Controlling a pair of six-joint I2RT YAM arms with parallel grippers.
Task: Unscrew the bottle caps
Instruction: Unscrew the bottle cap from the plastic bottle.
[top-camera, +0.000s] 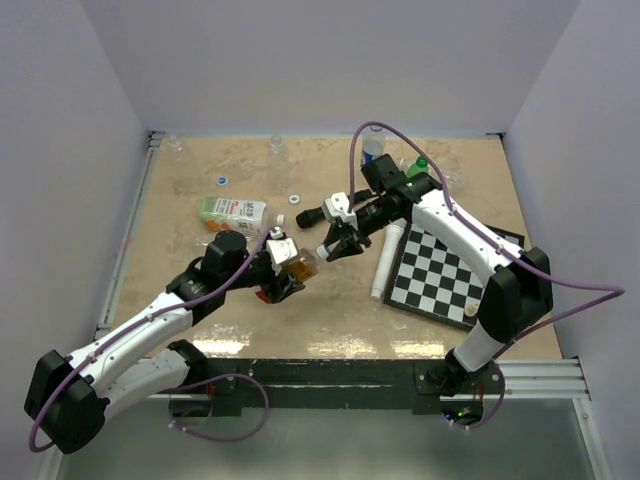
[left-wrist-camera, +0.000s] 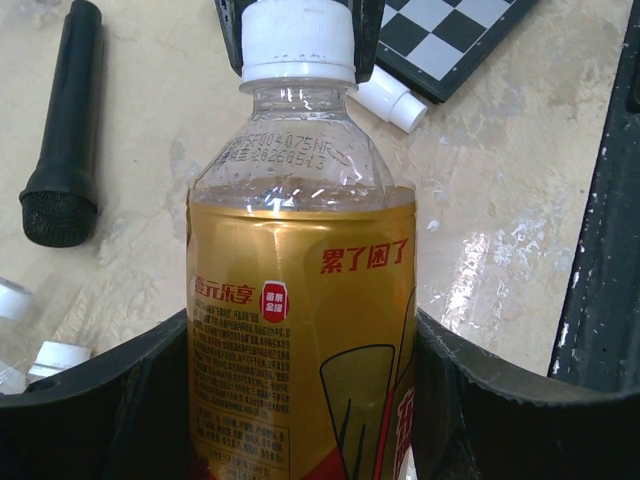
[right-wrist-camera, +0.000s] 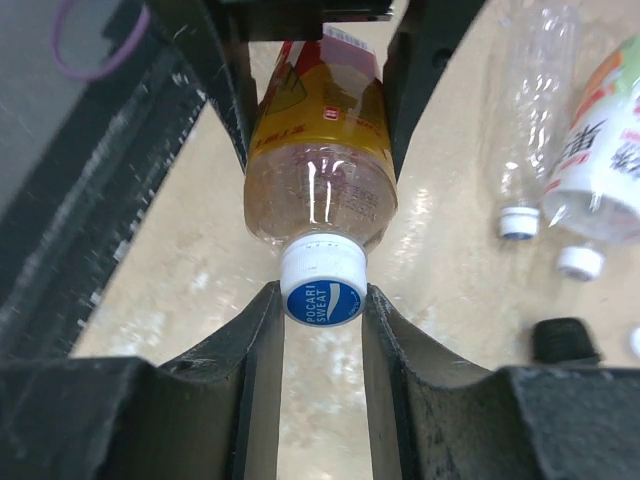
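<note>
White cap (right-wrist-camera: 322, 288) is pinched by the right tool (right-wrist-camera: 322, 325), while the left tool (left-wrist-camera: 302, 410) clasps the amber bottle (left-wrist-camera: 300, 290).

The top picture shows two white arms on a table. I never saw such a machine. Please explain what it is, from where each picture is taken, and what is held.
These are two robot arms, each ending in a two-finger gripper. One camera looks down from above; the other two sit on the wrists. The left gripper holds a bottle of amber drink by its body. The right gripper pinches its cap. On the table lie a chessboard, a microphone, a white tube and a green-labelled bottle.
</note>
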